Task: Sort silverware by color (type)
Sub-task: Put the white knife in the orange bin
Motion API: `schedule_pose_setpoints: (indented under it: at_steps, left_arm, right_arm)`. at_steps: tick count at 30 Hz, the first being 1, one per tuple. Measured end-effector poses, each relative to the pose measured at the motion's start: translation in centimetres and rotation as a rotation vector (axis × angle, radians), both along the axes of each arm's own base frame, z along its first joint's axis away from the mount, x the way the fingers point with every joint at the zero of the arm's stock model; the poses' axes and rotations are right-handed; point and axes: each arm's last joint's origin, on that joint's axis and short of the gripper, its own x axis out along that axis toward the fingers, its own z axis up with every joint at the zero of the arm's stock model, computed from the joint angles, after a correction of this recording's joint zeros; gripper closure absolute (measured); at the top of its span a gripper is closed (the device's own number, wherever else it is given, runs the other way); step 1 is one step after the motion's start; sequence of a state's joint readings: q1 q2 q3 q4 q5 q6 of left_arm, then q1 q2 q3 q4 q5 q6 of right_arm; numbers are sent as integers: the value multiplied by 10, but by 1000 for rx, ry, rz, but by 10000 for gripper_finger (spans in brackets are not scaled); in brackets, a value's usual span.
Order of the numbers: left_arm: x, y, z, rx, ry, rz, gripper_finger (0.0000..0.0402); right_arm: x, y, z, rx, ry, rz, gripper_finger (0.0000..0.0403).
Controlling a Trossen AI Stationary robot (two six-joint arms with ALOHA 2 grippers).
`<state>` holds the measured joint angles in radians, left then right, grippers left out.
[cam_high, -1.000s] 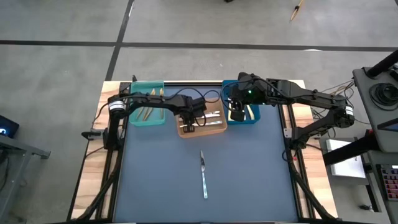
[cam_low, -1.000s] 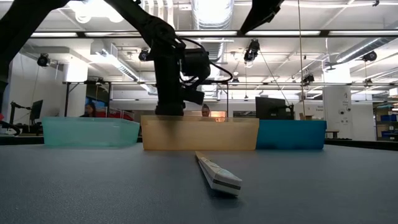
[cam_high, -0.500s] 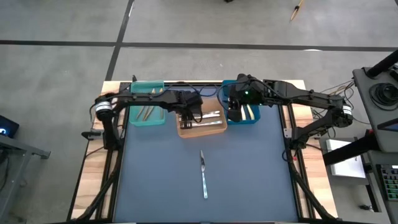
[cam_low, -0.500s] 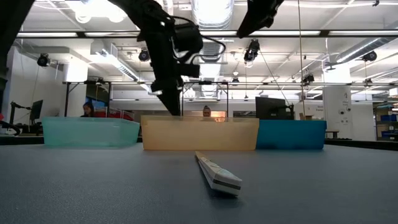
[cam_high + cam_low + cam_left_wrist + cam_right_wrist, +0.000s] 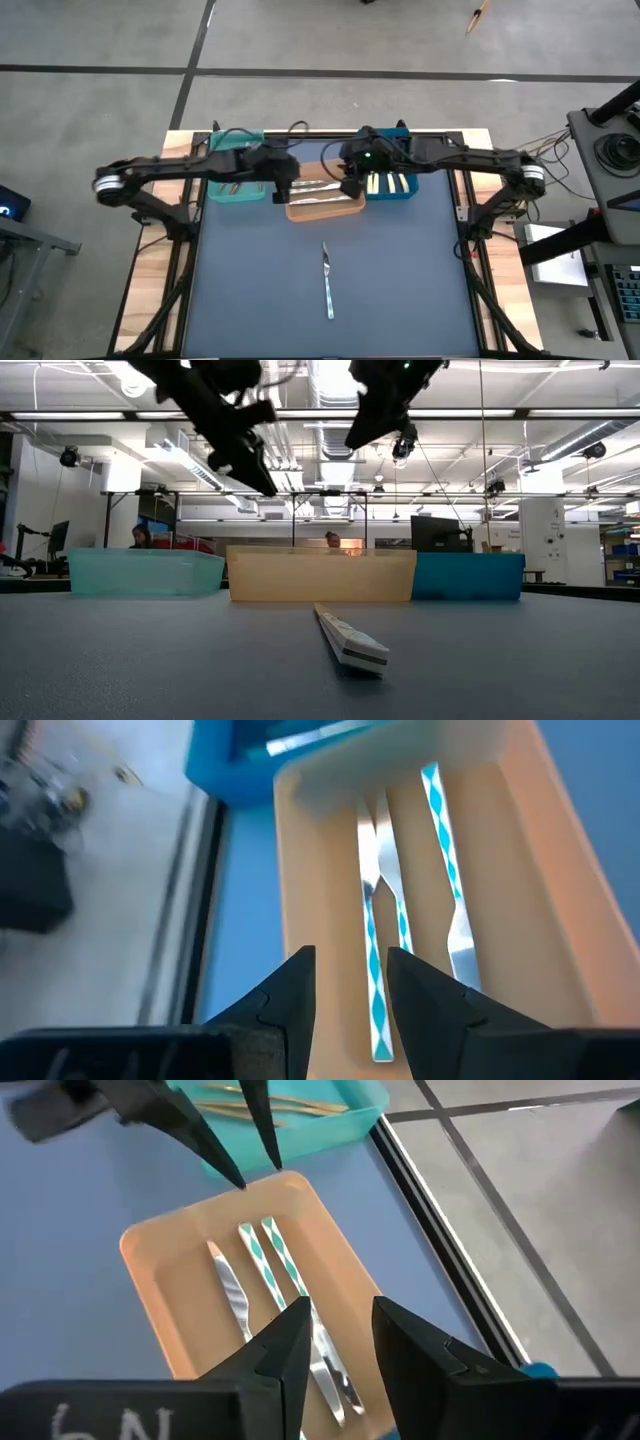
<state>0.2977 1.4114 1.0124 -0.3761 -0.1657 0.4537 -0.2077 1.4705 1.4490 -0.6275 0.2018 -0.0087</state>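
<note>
One silver knife point(image 5: 327, 283) lies flat on the blue mat, near the middle; the low view shows its near end point(image 5: 352, 642). Three silver pieces with teal-patterned handles point(image 5: 375, 920) lie in the orange bin point(image 5: 300, 212). My left gripper point(image 5: 286, 181) hangs open above that bin's left end, slanting down, with nothing between its fingers point(image 5: 350, 990). My right gripper point(image 5: 350, 186) hangs open above the bin's right end, also with nothing between its fingers point(image 5: 335, 1345). Both stand high above the bins in the low view, the left gripper point(image 5: 258, 472) and the right gripper point(image 5: 362, 432).
Three bins stand in a row at the table's far edge: a teal bin point(image 5: 237, 192) with gold pieces point(image 5: 270, 1102), the orange bin in the middle, and a blue bin point(image 5: 402, 195) with pale-handled pieces. The mat point(image 5: 250, 290) around the knife is bare.
My left gripper has risen out of the orange bin and tipped from pointing down to slanting. My right gripper has gone from over the blue bin toward the left, to the orange bin's right end. The knife on the mat has not moved.
</note>
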Motion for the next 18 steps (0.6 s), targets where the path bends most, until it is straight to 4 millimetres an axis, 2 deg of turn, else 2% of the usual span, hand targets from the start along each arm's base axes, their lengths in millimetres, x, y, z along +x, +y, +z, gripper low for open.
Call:
schedule_pose_setpoints:
  at_steps: [10,18]
  left_arm:
    - [-50,-16,6,91,-189,-58,294]
    - [-70,-22,5,124,-303,-53,294]
  right_arm:
    - [33,-7,-32,43,-18,-39,349]
    - [51,-5,-46,211,-41,12,375]
